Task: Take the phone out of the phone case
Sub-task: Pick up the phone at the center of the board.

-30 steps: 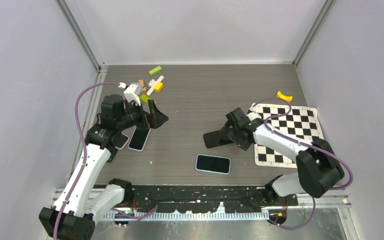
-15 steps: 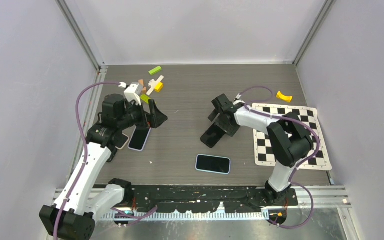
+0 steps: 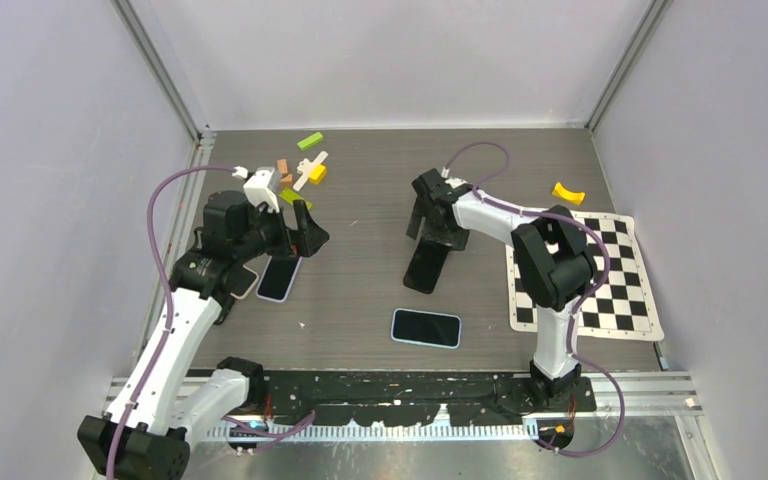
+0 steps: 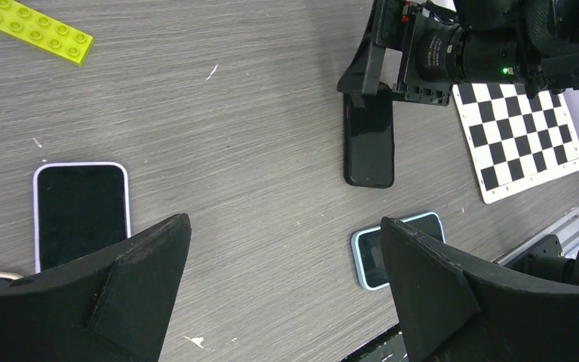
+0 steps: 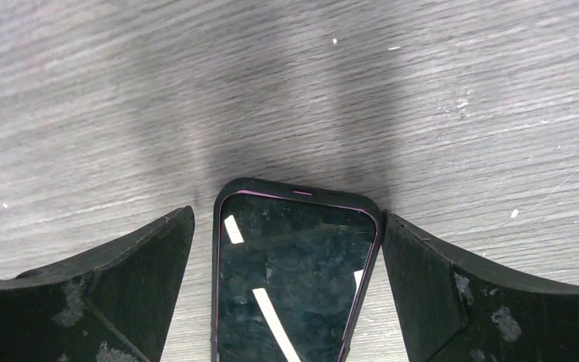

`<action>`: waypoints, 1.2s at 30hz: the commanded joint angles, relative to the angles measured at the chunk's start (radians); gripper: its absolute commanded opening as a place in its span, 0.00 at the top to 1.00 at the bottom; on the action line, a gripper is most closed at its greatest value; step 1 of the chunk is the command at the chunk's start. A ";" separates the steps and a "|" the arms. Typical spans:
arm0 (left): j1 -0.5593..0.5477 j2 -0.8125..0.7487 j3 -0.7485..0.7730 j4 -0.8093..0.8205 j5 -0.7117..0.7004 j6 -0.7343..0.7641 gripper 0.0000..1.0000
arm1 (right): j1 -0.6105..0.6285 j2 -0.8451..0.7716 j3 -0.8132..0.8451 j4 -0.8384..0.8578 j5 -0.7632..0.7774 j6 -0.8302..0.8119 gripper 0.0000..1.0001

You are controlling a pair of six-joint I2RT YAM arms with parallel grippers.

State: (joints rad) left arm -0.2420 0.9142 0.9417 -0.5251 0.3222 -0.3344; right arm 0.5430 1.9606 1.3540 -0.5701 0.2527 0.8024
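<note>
A phone in a black case (image 3: 425,265) lies mid-table; it also shows in the left wrist view (image 4: 369,136) and the right wrist view (image 5: 294,279), with a thin pink line inside the case rim. My right gripper (image 3: 428,225) (image 5: 288,215) is low over its far end, open, one finger on each side. The right finger touches the case edge and the left stands a little off. My left gripper (image 3: 310,232) (image 4: 284,221) is open and empty, above the table at the left.
A phone in a light blue case (image 3: 426,328) (image 4: 392,249) lies near the front. A phone in a lavender case (image 3: 278,277) (image 4: 81,211) lies by my left gripper. Loose toy bricks (image 3: 300,170) and a green brick (image 4: 34,30) are at back left. A checkerboard (image 3: 580,270) and yellow piece (image 3: 568,193) are at the right.
My right arm swung left and toward the back. The black-cased phone turned from lying crosswise to nearly lengthwise between its fingers. The left arm barely moved.
</note>
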 commanded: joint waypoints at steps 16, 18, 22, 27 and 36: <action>-0.002 -0.070 0.004 0.000 -0.094 0.013 0.00 | 0.060 0.027 0.023 -0.157 0.152 0.065 0.02; -0.001 -0.077 0.001 0.000 -0.099 0.014 0.00 | 0.069 0.031 0.022 -0.156 0.136 0.090 0.02; -0.002 -0.086 0.000 -0.003 -0.104 0.015 0.00 | 0.085 0.056 0.049 -0.192 0.123 0.133 0.05; -0.002 -0.088 0.000 -0.003 -0.110 0.014 0.00 | 0.086 0.062 0.040 -0.190 0.115 0.181 0.20; -0.002 -0.089 -0.012 0.013 -0.088 -0.011 0.00 | 0.086 -0.075 -0.013 -0.006 0.086 0.087 0.61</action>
State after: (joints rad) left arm -0.2420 0.8436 0.9401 -0.5426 0.2184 -0.3347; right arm 0.6193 1.9694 1.3621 -0.6418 0.3634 0.9348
